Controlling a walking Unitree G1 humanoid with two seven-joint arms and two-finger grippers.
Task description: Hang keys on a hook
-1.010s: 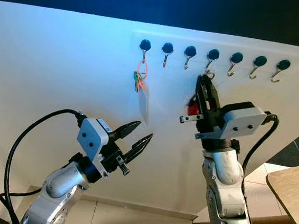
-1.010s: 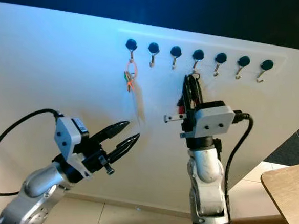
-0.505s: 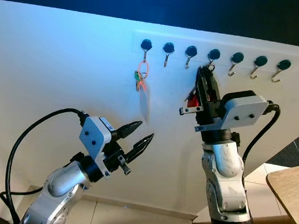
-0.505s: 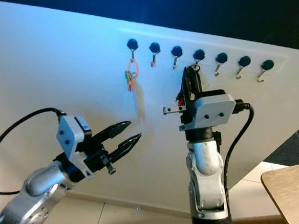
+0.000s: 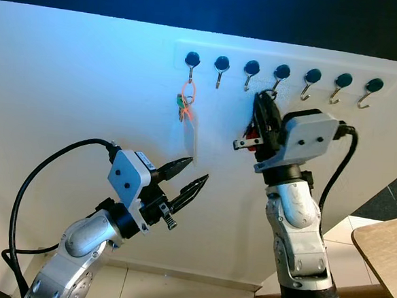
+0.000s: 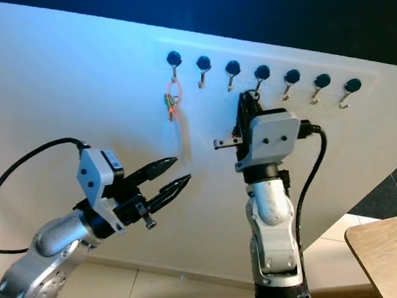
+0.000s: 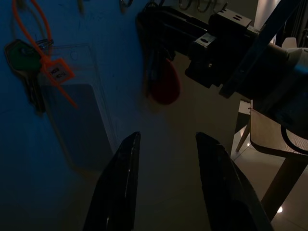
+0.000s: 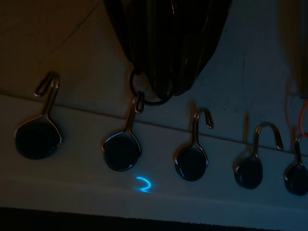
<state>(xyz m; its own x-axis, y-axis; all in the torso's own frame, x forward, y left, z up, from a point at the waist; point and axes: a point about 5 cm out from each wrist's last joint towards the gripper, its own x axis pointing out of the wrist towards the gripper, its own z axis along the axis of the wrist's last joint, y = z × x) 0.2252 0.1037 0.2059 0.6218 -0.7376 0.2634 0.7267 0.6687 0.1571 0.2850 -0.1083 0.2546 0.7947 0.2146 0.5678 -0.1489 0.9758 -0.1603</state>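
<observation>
1. White wall [image 5: 87, 80] carrying a row of seven dark-capped hooks [image 5: 282, 73]; a first key set on an orange loop [image 5: 186, 97] hangs from the leftmost hook [image 5: 191, 60], with a clear plastic sleeve [image 5: 194, 138] below it.
2. Right gripper [image 5: 262, 102], raised against the wall below the fourth hook [image 5: 280, 73], jaws closed on the keys [image 7: 156, 62]; a red fob [image 5: 254, 134] hangs beside the fingers.
3. Right wrist view: the key ring [image 8: 146, 91] lies at the tip of that hook [image 8: 126, 139], touching or overlapping its wire; whether the ring is threaded on cannot be told. The head views do not resolve this contact.
4. Left wrist view: the green-headed key [image 7: 19, 52], orange tag [image 7: 57, 71] and the red fob's teardrop outline [image 7: 165, 84] appear in detail, too small to make out from the head.
5. Left gripper [image 5: 186, 179], lower and well apart from the wall hooks, jaws apart, holding nothing.
6. A wooden tabletop corner [image 5: 385, 254] stands at lower right.
7. Against the frames one second earlier: the right gripper has risen and shifted slightly left, bringing the ring up to hook level; the left gripper has barely changed.
</observation>
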